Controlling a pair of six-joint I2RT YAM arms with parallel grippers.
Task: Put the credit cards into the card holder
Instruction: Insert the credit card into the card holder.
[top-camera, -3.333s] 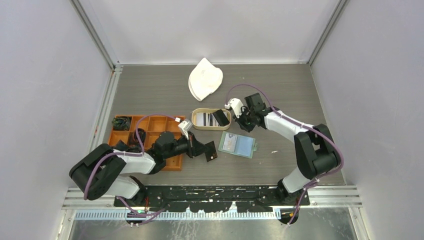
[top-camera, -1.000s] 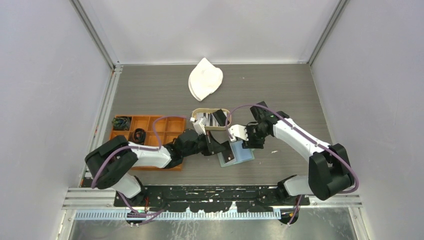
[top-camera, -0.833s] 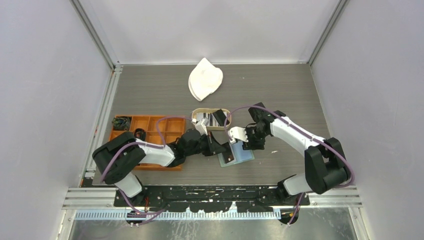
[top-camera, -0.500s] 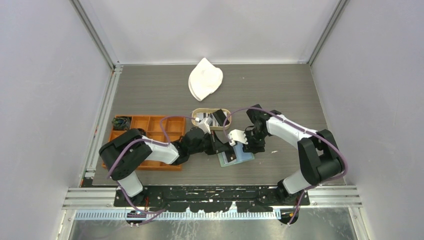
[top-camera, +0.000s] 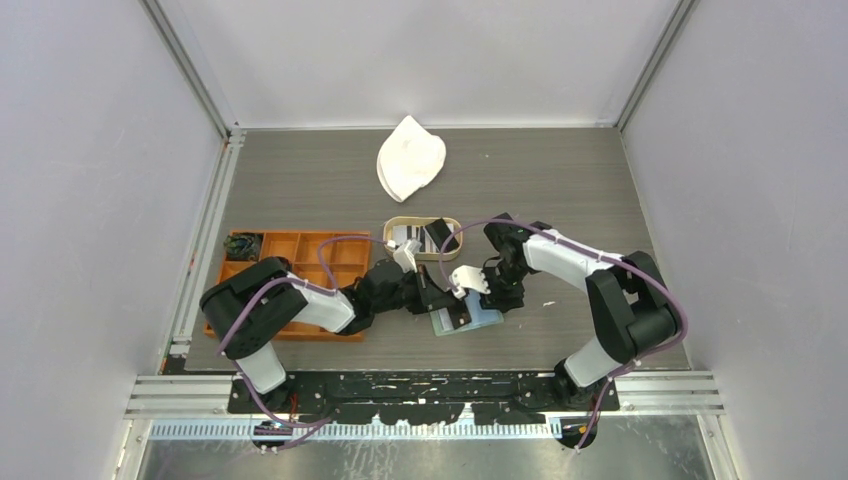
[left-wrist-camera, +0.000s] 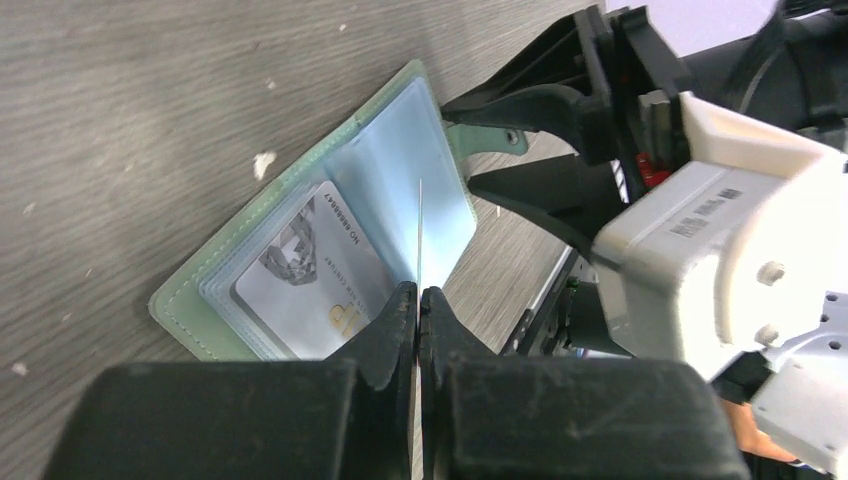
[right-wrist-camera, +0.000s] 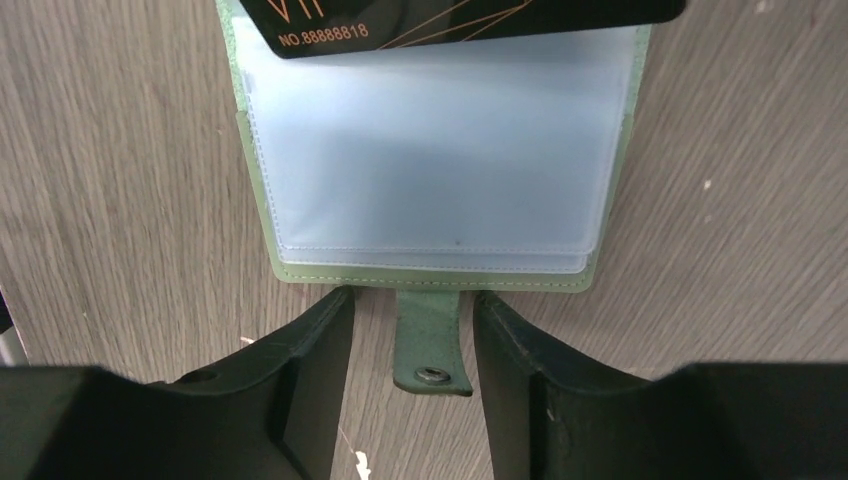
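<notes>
Black card (right-wrist-camera: 460, 15), pinched tight in the left claw (left-wrist-camera: 417, 300), has moved over to the green holder (top-camera: 484, 319) in the middle of the top view, and the open right claw (right-wrist-camera: 412, 297) now sits around its tab (right-wrist-camera: 430, 352), so sliding in looks close.

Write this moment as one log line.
left gripper: shut on card | right gripper: open, astride tab | card over holder

A robotics lab cell: white walls (top-camera: 90, 200), aluminium framing (top-camera: 188, 68), two bolted robot arms (top-camera: 575, 260).

Two white-and-black arms (top-camera: 575, 255) trail purple cables (top-camera: 345, 238) and end in matte black jaws.
</notes>
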